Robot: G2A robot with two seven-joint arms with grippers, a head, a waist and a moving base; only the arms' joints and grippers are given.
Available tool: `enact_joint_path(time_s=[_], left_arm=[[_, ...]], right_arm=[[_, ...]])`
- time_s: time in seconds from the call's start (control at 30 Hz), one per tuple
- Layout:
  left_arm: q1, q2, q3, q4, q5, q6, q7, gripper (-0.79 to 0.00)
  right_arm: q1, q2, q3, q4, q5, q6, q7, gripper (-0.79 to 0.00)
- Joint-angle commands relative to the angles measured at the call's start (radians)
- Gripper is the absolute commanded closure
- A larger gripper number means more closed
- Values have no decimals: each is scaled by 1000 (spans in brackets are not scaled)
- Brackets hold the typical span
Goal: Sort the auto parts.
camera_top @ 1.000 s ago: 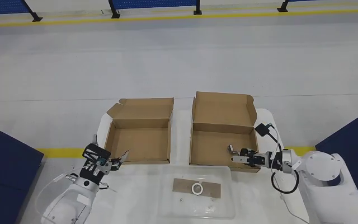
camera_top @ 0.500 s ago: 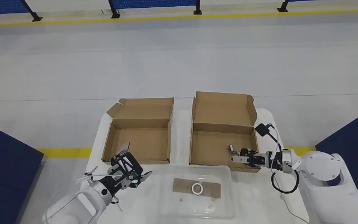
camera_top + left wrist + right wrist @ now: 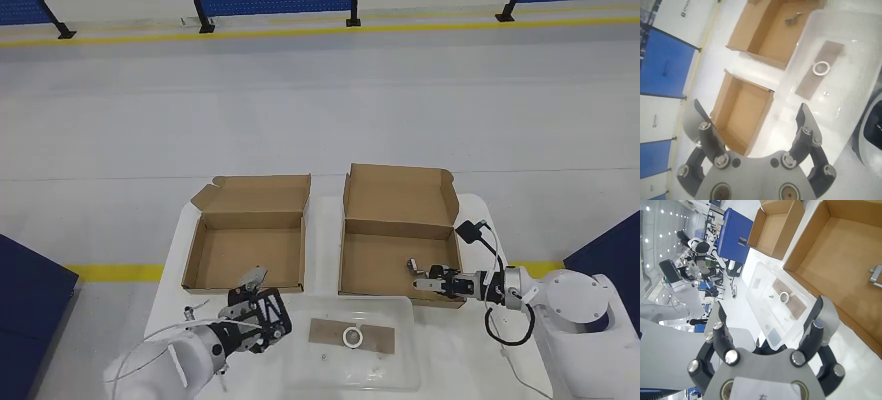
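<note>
Over the white table (image 3: 322,225), in the top view, two open cardboard boxes are seen side by side, the left box (image 3: 245,258) and the right box (image 3: 385,265), with a clear plastic bin (image 3: 402,304) set just in front of them. Inside the bin a metal ring (image 3: 351,337) is spotted on a brown strip (image 3: 378,340), and a small bolt (image 3: 323,351) is made out just beside that strip. The left gripper (image 3: 264,290) is held near the bin's left end, and the right gripper (image 3: 418,276) above the front wall of the right box. On to the left wrist view: the left gripper (image 3: 749,103) is shown with its fingers spread wide and nothing between them. The left box's floor is seen bare, while a grey bracket (image 3: 793,18) is found lying in the right box. The ring is shown pale, round and hollow, lying flat; the bolt is tiny and shiny on the bin's floor. Now the right wrist view: the right gripper (image 3: 768,302) is likewise seen parted and empty, with the bracket on the box floor and the ring and bolt well apart from it in the bin. The sorting is judged to be under way. One part appears placed, two are left to be lifted out, and the left box has yet to be given anything.
</note>
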Motion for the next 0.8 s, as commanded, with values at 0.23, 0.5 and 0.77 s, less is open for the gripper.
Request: enact_joint_path(time_s=[0.23,0.5,0.77], left_arm=[[-167,-17,194,0,-188,40,-367,-785],[-170,-16,202,0,-176,35,-362,-785],[-352,22,517,95,-231,166,-494,-785]], right_arm=[[0,0,0,0,0,0,0,-785],[0,0,0,0,0,0,0,-785],[0,0,0,0,0,0,0,-785]])
